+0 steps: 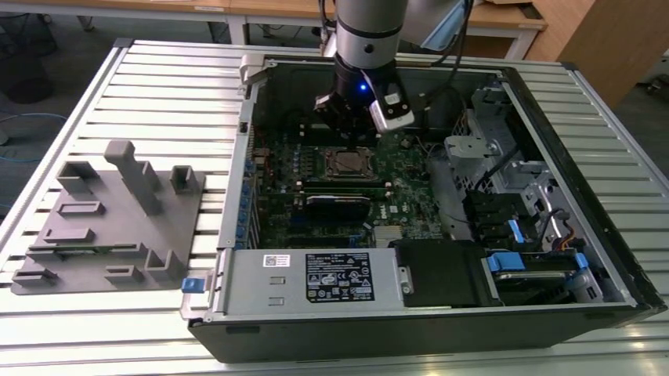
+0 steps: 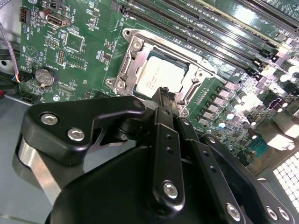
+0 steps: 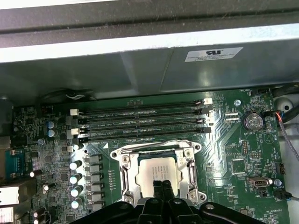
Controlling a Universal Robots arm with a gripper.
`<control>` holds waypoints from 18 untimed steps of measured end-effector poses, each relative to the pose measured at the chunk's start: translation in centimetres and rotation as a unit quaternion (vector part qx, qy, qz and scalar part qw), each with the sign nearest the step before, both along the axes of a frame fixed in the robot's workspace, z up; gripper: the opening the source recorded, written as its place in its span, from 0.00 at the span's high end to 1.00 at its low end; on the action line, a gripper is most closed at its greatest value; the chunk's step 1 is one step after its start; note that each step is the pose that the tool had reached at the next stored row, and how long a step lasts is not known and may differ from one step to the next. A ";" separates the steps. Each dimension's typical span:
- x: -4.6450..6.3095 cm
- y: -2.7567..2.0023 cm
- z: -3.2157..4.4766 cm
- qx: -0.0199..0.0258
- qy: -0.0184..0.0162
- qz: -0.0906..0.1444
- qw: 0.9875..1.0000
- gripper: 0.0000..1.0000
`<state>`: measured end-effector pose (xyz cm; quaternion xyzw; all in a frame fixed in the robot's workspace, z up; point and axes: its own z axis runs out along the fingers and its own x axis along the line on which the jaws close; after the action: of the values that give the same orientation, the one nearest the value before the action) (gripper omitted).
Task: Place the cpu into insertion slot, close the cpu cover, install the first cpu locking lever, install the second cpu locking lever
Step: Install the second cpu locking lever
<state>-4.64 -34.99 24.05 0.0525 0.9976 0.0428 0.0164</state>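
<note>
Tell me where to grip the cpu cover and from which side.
Probably a thin side rail of the cpu cover, the pincer coming straight down astride it. The cover lies flat, framing the cpu, so only its narrow rails offer a pinch. Which edge is hinged, I cannot tell.

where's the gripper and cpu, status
Gripper shut, tip over the cpu. Cpu seated in slot, cover down around it. Nothing in the way.
</note>
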 end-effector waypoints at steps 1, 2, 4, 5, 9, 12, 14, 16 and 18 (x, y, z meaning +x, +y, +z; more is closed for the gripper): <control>0.0 -0.03 0.00 0.000 0.000 0.000 1.000 0.89; 0.0 -0.06 0.01 0.000 0.000 0.000 1.000 0.89; 0.0 -0.13 0.00 0.000 0.000 0.000 1.000 0.89; 0.0 -0.18 0.00 0.000 0.000 0.000 1.000 0.89; 0.0 -0.34 0.00 -0.001 0.000 0.000 1.000 0.89; 0.0 -0.49 0.00 -0.001 0.000 0.000 1.000 0.89; 0.0 -0.66 0.00 -0.003 0.000 0.000 1.000 0.89; 0.0 -0.81 0.00 -0.003 0.000 0.000 1.000 0.89; 0.0 -0.97 0.00 -0.004 0.000 0.000 1.000 0.89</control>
<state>-4.64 -35.96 24.05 0.0525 0.9977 0.0388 0.0166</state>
